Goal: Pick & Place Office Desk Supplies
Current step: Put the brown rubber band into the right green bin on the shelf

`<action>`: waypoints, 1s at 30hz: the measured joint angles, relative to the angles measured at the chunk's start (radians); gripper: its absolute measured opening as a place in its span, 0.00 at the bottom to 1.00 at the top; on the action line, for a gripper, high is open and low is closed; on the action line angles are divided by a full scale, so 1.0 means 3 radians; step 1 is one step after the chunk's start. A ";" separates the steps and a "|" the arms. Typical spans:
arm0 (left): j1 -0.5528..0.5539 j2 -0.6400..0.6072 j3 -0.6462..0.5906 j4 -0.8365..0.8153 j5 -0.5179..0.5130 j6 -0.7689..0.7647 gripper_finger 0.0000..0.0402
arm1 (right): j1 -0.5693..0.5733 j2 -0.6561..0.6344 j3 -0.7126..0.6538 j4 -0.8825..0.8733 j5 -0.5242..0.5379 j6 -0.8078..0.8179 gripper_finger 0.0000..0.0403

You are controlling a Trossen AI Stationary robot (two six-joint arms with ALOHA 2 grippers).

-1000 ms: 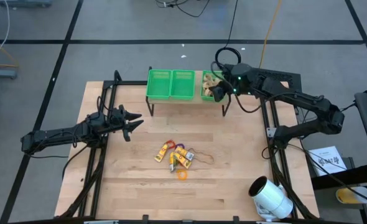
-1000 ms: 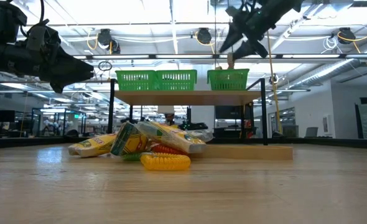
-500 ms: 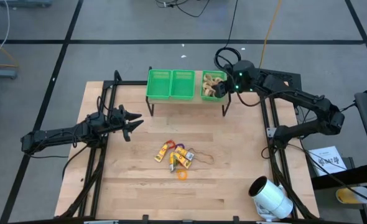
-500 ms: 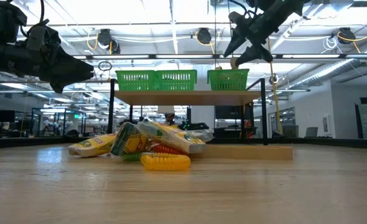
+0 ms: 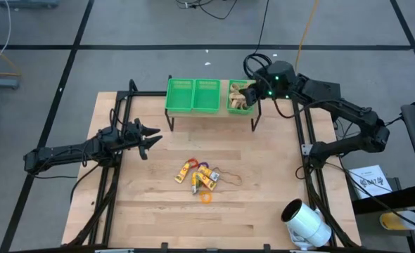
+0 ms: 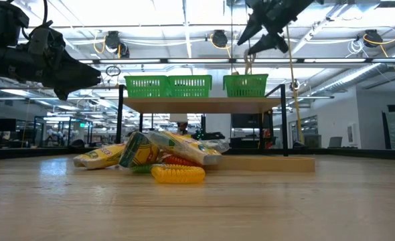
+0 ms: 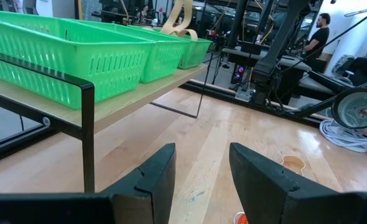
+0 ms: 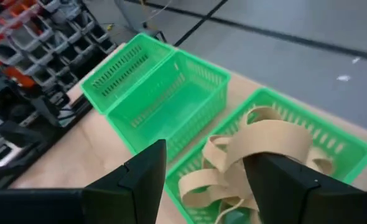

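While left gripper [image 5: 150,136] waits open, right gripper [image 5: 252,93] hangs part open, a band caught on its finger, above rubber bands [image 8: 258,149] in basket [image 8: 333,146]

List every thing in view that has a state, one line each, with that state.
Left claw: open, empty, held above the table's left side.
Right claw: part open, a tan rubber band on its finger, over the right basket.
Right basket: holds tan rubber bands.
Middle basket: empty.
Left basket: empty.
Pile of supplies: lying loose on the table.
White cylinder: on its side.

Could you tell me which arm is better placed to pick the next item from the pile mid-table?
Probably the left: its gripper hangs open beside the pile, while the right gripper is over the far basket.
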 joint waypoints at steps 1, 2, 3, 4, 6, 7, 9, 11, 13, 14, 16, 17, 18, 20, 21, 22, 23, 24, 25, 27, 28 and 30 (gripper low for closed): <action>-0.0001 0.0000 0.0000 0.0001 0.0000 0.0000 0.40 | 0.0011 0.0005 0.0038 -0.0050 0.0067 -0.0036 0.50; 0.0000 0.0000 0.0000 0.0001 -0.0001 0.0000 0.40 | 0.0012 0.0035 0.0088 -0.0134 0.0092 -0.0052 0.50; 0.0000 0.0000 0.0000 0.0000 0.0000 0.0000 0.40 | 0.0012 0.0075 0.0135 -0.0219 0.0086 -0.0055 0.50; -0.0001 0.0000 0.0000 0.0000 0.0000 0.0000 0.40 | 0.0012 0.0121 0.0171 -0.0324 0.0083 -0.0052 0.50; 0.0000 -0.0001 0.0000 0.0000 -0.0001 0.0000 0.40 | 0.0029 0.0219 0.0205 -0.0577 0.0080 -0.0053 0.50; 0.0000 0.0000 0.0000 0.0001 0.0000 -0.0001 0.40 | 0.0045 0.0276 0.0213 -0.0647 0.0066 -0.0056 0.50; -0.0001 0.0000 0.0000 0.0001 -0.0001 0.0000 0.40 | 0.0061 0.0380 0.0226 -0.0682 -0.0177 -0.0042 0.50; 0.0000 0.0000 0.0000 -0.0001 0.0000 0.0000 0.40 | 0.0064 0.0450 0.0225 -0.0754 -0.0460 -0.0035 0.50; 0.0000 0.0000 0.0000 0.0001 -0.0001 0.0000 0.40 | 0.0066 0.0503 0.0225 -0.0738 -0.0538 -0.0012 0.50; 0.0000 -0.0001 0.0000 0.0000 0.0000 0.0000 0.40 | 0.0063 0.0515 0.0225 -0.0712 -0.0536 0.0002 0.50; -0.0001 0.0000 0.0000 0.0001 0.0000 0.0000 0.40 | 0.0040 0.0526 0.0225 -0.0651 -0.0529 0.0006 0.50; 0.0000 -0.0001 0.0000 0.0001 -0.0001 -0.0001 0.40 | 0.0026 0.0526 0.0225 -0.0578 -0.0528 -0.0010 0.50; 0.0000 -0.0001 0.0000 0.0001 0.0000 0.0000 0.40 | 0.0023 0.0526 0.0225 -0.0492 -0.0525 -0.0034 0.50; -0.0001 0.0000 0.0000 0.0001 -0.0001 0.0000 0.40 | 0.0023 0.0524 0.0225 -0.0291 -0.0526 -0.0045 0.50; 0.0000 -0.0001 0.0000 0.0001 0.0000 0.0000 0.40 | 0.0022 0.0518 0.0225 -0.0180 -0.0524 -0.0038 0.50; 0.0000 0.0000 0.0000 0.0000 0.0000 0.0000 0.40 | 0.0012 0.0514 0.0225 -0.0076 -0.0500 -0.0035 0.50; -0.0001 -0.0001 0.0000 0.0000 -0.0001 -0.0001 0.40 | 0.0009 0.0511 0.0225 0.0021 -0.0421 -0.0035 0.50; -0.0001 -0.0001 0.0000 0.0000 0.0000 0.0000 0.40 | 0.0006 0.0509 0.0225 0.0099 -0.0312 -0.0037 0.50; 0.0000 -0.0001 0.0000 0.0001 0.0000 0.0000 0.40 | 0.0004 0.0509 0.0225 0.0136 -0.0191 -0.0053 0.50; -0.0001 0.0000 0.0000 0.0000 0.0000 0.0000 0.40 | 0.0000 0.0509 0.0224 0.0139 -0.0031 -0.0078 0.50; -0.0001 -0.0001 0.0000 0.0001 0.0000 0.0000 0.40 | 0.0000 0.0511 0.0222 0.0134 0.0004 -0.0081 0.50; 0.0000 -0.0001 0.0000 0.0000 -0.0001 -0.0001 0.40 | 0.0001 0.0511 0.0222 0.0112 0.0004 -0.0082 0.50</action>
